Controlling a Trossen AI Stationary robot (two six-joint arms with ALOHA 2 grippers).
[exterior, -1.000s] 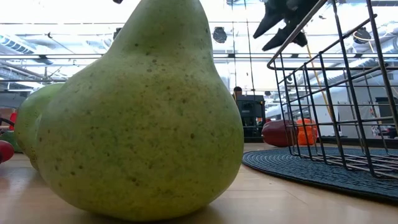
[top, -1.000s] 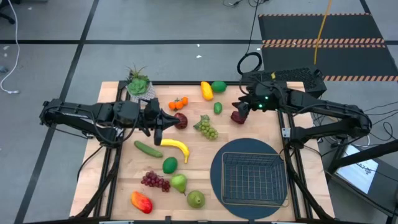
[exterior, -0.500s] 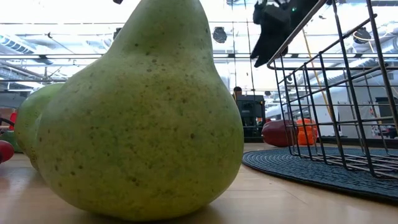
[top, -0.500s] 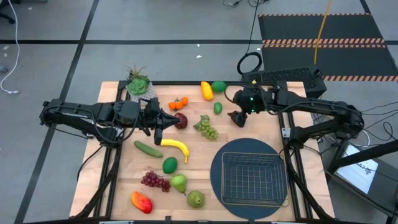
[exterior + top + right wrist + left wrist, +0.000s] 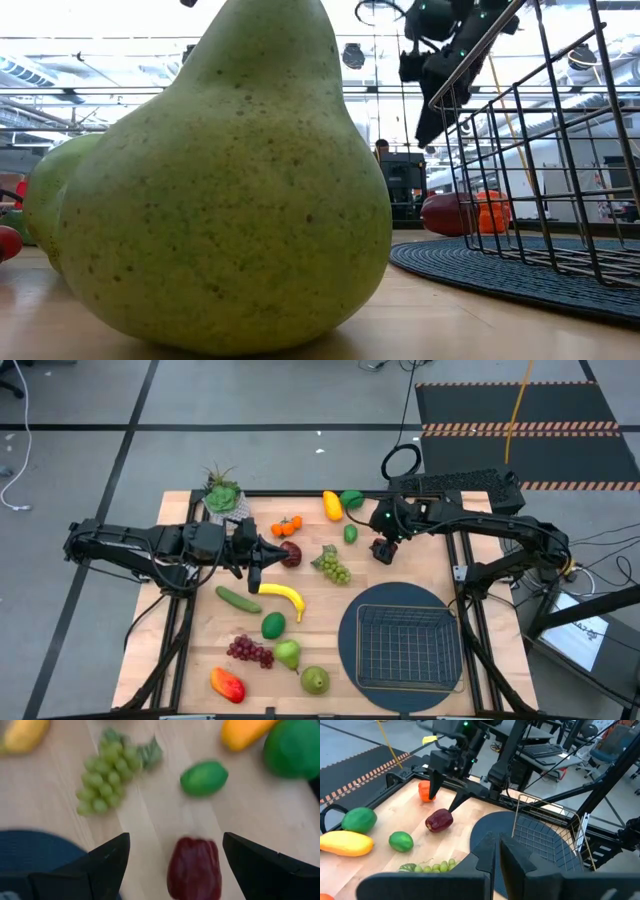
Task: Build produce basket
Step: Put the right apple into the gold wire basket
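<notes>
both right jaws [image 5: 172, 865] spread wide above dark red apple [image 5: 194, 867], holding nothing, basket [image 5: 405, 646] empty

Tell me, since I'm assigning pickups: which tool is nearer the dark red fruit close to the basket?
Right. The right tool hangs open directly over the dark red fruit. The left tool waits across the table beside the banana.
</notes>
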